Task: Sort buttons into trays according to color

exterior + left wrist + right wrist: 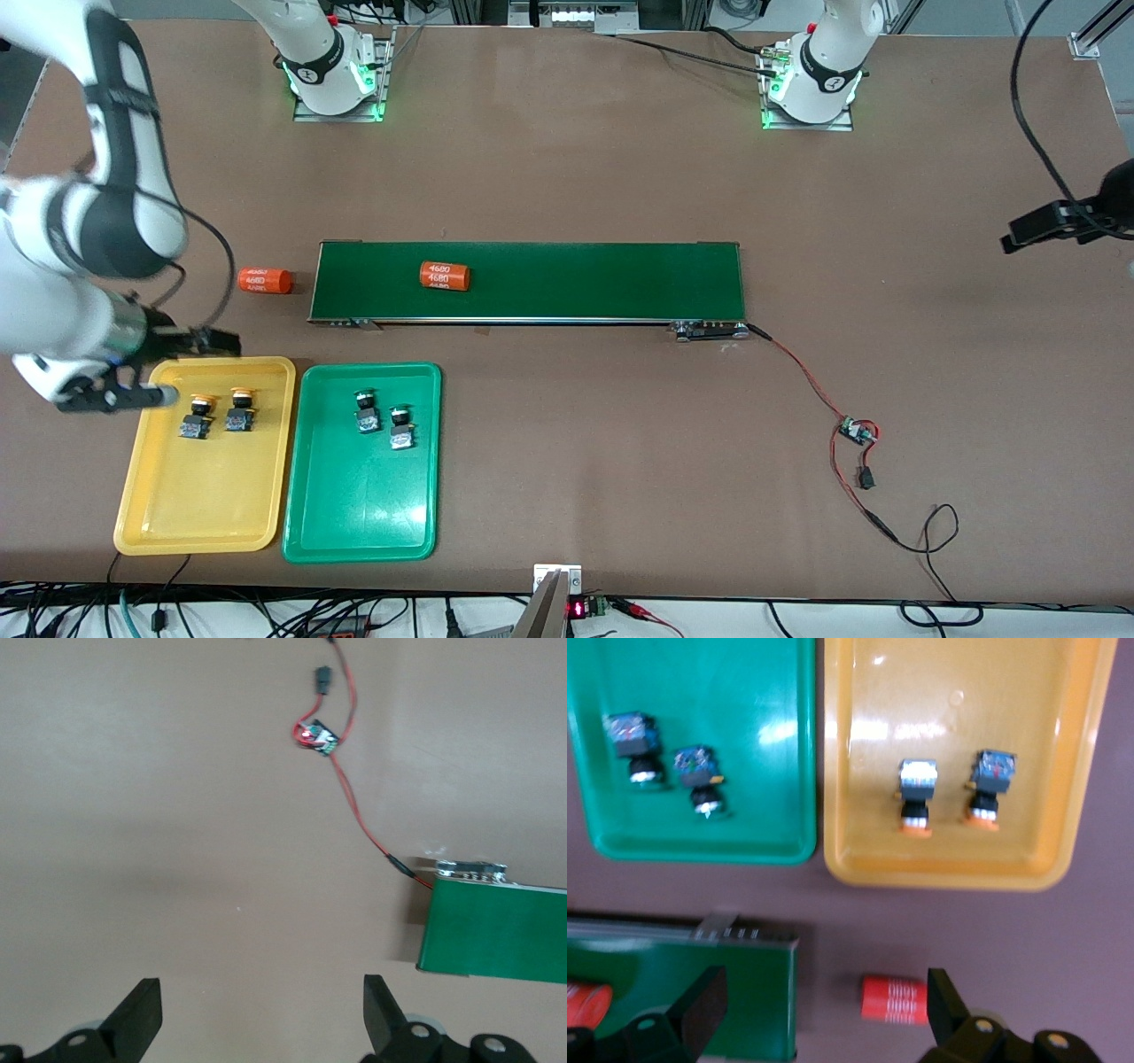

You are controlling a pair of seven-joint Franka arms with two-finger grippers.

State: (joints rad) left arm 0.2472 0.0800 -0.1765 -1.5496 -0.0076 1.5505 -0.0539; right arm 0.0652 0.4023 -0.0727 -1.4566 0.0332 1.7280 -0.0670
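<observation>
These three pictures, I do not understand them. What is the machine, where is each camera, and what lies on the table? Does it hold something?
You see two white robot arms at a brown table. The big picture comes from a high camera facing them. Each of the other two comes from a camera on one arm's wrist, looking down past that arm's tool.

On the table lie a dark green belt, a yellow tray and a green tray. Two yellow buttons lie in the yellow tray, two green buttons in the green one. One orange cylinder lies on the belt, another beside it.

The right tool is over the yellow tray's edge, open and empty. The left tool waits over bare table near the belt's end, open and empty.
</observation>
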